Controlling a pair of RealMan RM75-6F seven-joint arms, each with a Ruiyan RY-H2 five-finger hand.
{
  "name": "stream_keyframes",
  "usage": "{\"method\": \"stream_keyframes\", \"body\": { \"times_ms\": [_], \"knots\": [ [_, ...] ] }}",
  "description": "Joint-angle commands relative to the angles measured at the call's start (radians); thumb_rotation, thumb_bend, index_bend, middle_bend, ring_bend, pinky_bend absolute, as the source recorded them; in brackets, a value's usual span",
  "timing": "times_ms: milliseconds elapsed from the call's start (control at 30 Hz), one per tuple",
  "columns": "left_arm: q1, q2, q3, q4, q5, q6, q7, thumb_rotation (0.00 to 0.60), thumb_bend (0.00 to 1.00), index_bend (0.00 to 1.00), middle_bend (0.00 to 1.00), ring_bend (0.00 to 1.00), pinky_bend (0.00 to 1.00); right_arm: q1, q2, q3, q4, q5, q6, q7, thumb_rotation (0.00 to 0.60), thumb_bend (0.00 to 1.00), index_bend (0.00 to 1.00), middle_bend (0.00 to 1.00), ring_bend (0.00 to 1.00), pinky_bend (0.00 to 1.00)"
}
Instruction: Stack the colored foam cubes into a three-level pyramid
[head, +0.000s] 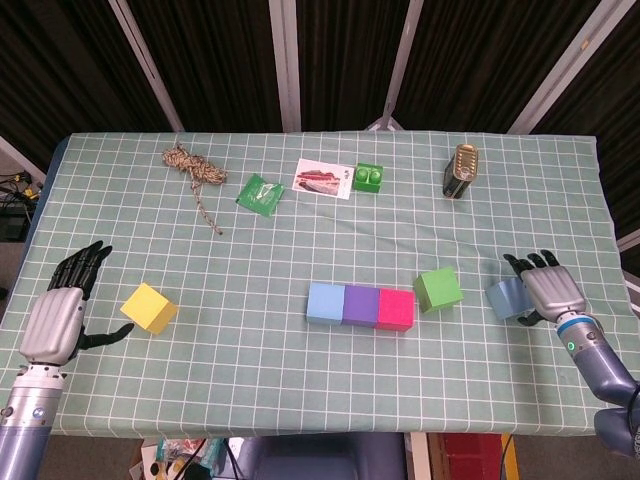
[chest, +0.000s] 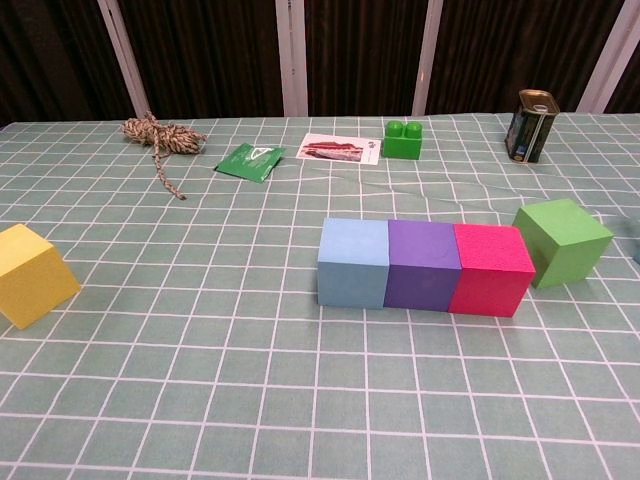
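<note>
Three foam cubes sit touching in a row at mid-table: light blue (head: 325, 303) (chest: 353, 262), purple (head: 360, 305) (chest: 423, 265) and pink (head: 396, 309) (chest: 490, 268). A green cube (head: 438, 289) (chest: 562, 241) stands tilted just right of the row. A yellow cube (head: 148, 307) (chest: 32, 274) lies at the left. My left hand (head: 55, 312) hovers open beside it, fingers spread, thumb pointing toward it. A grey-blue cube (head: 502, 297) rests on the cloth at the right, and my right hand (head: 548, 290) is against its right side with fingers extended. The chest view shows neither hand.
Along the back lie a coil of rope (head: 192, 166), a green packet (head: 260, 193), a printed card (head: 323, 179), a green toy brick (head: 368, 177) and a tin can (head: 461, 171). The table's front edge is close behind both hands.
</note>
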Motion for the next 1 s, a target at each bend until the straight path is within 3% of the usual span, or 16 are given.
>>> {"method": "stream_keyframes", "body": {
  "times_ms": [33,167,267,533,700,1000],
  "knots": [
    [0.000,0.000,-0.002,0.000,-0.001,-0.003,-0.001,0.600,0.15,0.00,0.00,0.00,0.00,-0.001,-0.007,0.000,0.011,0.000,0.001,0.010,0.600,0.09,0.00,0.25,0.14,0.00],
    [0.002,-0.001,-0.004,0.000,-0.004,-0.009,-0.003,0.600,0.15,0.00,0.00,0.00,0.00,-0.005,-0.014,-0.005,0.016,-0.007,0.002,0.024,0.600,0.11,0.00,0.27,0.16,0.00],
    [0.003,-0.002,-0.006,-0.004,-0.003,-0.015,-0.007,0.600,0.15,0.00,0.00,0.00,0.00,-0.010,-0.023,-0.010,0.022,-0.020,0.012,0.035,0.600,0.21,0.01,0.30,0.17,0.00],
    [0.010,-0.001,-0.013,-0.008,0.004,-0.016,-0.007,0.600,0.15,0.00,0.00,0.00,0.00,-0.017,-0.037,-0.009,0.031,-0.050,0.043,0.070,0.600,0.31,0.07,0.36,0.21,0.00],
    [0.015,-0.001,-0.015,-0.010,0.009,-0.018,-0.007,0.600,0.15,0.00,0.00,0.00,0.00,-0.022,-0.040,-0.006,0.025,-0.055,0.055,0.093,0.600,0.33,0.08,0.37,0.21,0.00],
    [0.021,-0.002,-0.018,-0.010,0.016,-0.020,-0.003,0.600,0.15,0.00,0.00,0.00,0.00,-0.032,0.006,0.032,-0.083,0.070,0.049,0.098,0.600,0.33,0.09,0.37,0.23,0.00]
  ]
}}
